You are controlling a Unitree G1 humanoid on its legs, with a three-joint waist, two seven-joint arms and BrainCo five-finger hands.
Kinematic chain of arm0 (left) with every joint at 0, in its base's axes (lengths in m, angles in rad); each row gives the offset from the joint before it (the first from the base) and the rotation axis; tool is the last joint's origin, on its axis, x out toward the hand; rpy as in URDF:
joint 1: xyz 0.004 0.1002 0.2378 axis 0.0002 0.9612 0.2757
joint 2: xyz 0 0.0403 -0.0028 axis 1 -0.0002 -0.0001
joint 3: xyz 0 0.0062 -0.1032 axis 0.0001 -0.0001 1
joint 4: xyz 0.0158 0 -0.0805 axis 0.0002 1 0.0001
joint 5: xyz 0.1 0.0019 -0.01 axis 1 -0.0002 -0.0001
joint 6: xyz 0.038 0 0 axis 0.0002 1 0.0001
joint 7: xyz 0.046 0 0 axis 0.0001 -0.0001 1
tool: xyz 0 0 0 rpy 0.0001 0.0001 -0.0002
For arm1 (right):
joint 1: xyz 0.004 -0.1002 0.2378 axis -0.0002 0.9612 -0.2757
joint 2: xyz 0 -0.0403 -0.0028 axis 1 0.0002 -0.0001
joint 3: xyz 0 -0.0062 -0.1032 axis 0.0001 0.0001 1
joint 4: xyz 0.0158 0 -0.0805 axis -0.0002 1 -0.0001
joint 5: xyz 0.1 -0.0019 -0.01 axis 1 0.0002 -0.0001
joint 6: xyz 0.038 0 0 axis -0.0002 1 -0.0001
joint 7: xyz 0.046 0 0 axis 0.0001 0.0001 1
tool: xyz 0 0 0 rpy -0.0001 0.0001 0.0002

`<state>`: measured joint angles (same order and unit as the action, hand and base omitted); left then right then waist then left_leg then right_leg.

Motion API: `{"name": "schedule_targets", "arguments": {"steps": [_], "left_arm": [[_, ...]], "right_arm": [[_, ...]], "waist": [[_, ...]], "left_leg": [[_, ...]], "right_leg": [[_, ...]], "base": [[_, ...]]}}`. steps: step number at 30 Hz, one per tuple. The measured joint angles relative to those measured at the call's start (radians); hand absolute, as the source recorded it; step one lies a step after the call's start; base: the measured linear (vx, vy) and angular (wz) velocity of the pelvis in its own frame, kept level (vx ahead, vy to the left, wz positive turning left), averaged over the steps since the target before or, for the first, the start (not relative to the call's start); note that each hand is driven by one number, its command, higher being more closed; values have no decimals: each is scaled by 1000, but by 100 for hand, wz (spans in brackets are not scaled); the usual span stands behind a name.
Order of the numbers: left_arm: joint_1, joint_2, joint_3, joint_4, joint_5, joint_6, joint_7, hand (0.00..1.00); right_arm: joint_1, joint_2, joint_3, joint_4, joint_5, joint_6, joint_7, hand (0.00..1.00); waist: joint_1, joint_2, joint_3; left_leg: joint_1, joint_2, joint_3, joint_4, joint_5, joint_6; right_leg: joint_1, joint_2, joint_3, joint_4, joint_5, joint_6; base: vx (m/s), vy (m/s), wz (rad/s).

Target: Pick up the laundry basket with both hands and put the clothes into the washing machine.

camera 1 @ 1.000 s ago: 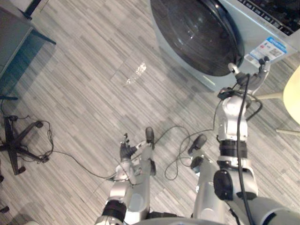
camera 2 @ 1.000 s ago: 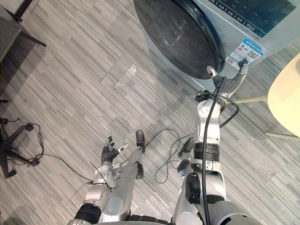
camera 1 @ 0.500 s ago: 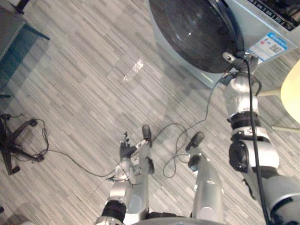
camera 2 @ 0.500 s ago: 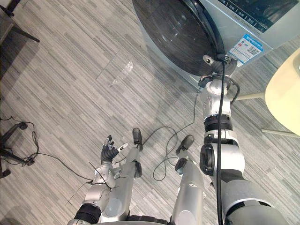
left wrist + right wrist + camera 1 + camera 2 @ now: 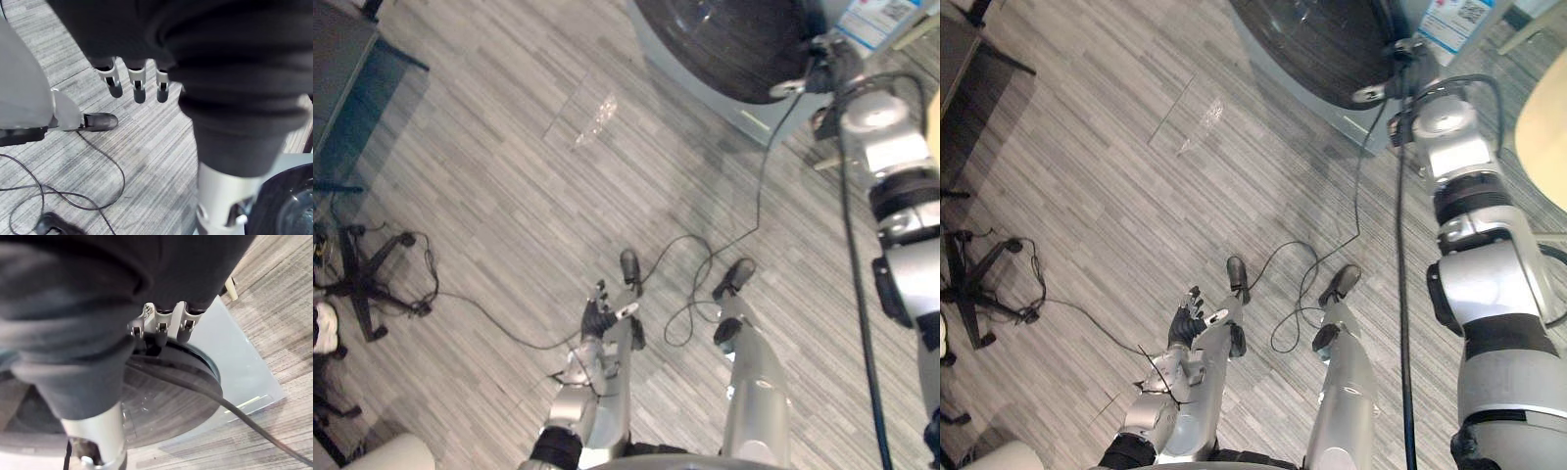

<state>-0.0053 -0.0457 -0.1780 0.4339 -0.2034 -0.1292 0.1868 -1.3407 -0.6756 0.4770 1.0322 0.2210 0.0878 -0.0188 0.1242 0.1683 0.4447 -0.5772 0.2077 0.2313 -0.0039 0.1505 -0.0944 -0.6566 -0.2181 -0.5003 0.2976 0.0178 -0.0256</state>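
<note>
ROBOT AT THE WASHER: The robot's right hand is up at the rim of the dark round door of the washing machine, a pale round table close to its right. The left hand hangs low above the striped grey floor, fingers straight, a wheeled chair base well off to its left.

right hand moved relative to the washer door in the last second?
Yes. A second ago the right hand hung just below the lower right rim of the washing machine door; now it has closed in and sits at that rim. The camera shifted too.
</note>
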Motion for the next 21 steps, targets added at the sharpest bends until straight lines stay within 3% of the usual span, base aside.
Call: {"name": "schedule_targets", "arguments": {"steps": [2,3,5,8,11,12,15,21], "left_arm": [[-4,-3,-6,10,-1,0,-7,0],[0,-3,-10,10,-1,3,-11,0],[2,-3,-9,7,-2,1,-10,0],[7,-1,-11,8,-2,-2,-10,0],[6,0,-11,9,-3,-2,-11,0],[7,1,-10,11,-4,-2,-10,0],[-2,2,-6,9,-10,-8,-11,0],[-2,12,15,35,-9,-6,-16,0]], "right_arm": [[-4,-12,6,-2,-25,-5,6,0],[-4,-1,13,-1,-38,-5,2,100],[-6,5,12,0,-45,-5,1,100],[-6,-20,11,7,-42,3,-1,100],[-7,-34,0,12,-5,6,-3,100],[-6,-28,1,12,17,5,1,100],[2,-19,-6,12,162,11,3,100],[2,-26,-33,12,420,52,20,100]], "waist": [[13,-2,0],[20,-1,0],[20,-1,-1],[16,-1,-1],[18,-2,-2],[17,-2,-2],[0,-2,-3],[7,-2,-3]], "left_leg": [[-8,-10,0,17,11,9],[-2,-15,-6,10,8,10],[7,-13,-9,-17,7,12],[45,-17,-11,-76,42,8],[54,-13,-17,-87,102,-8],[58,-11,-35,-87,150,-20],[66,-22,-42,-88,169,-22],[67,-13,-65,-88,162,-24]], "right_leg": [[4,4,-10,-35,9,14],[5,7,-10,-41,16,24],[8,9,-15,-44,32,40],[39,14,-39,-75,52,26],[48,19,-45,-70,51,10],[48,22,-42,-58,50,-5],[40,1,-44,-1,19,-7],[17,-13,-53,87,-43,-16]], "base": [[-26,-71,10],[-22,-71,-26],[1,-15,-16],[51,8,11],[50,-24,-6],[71,-45,-11],[54,-47,7],[-15,-90,7]]}}
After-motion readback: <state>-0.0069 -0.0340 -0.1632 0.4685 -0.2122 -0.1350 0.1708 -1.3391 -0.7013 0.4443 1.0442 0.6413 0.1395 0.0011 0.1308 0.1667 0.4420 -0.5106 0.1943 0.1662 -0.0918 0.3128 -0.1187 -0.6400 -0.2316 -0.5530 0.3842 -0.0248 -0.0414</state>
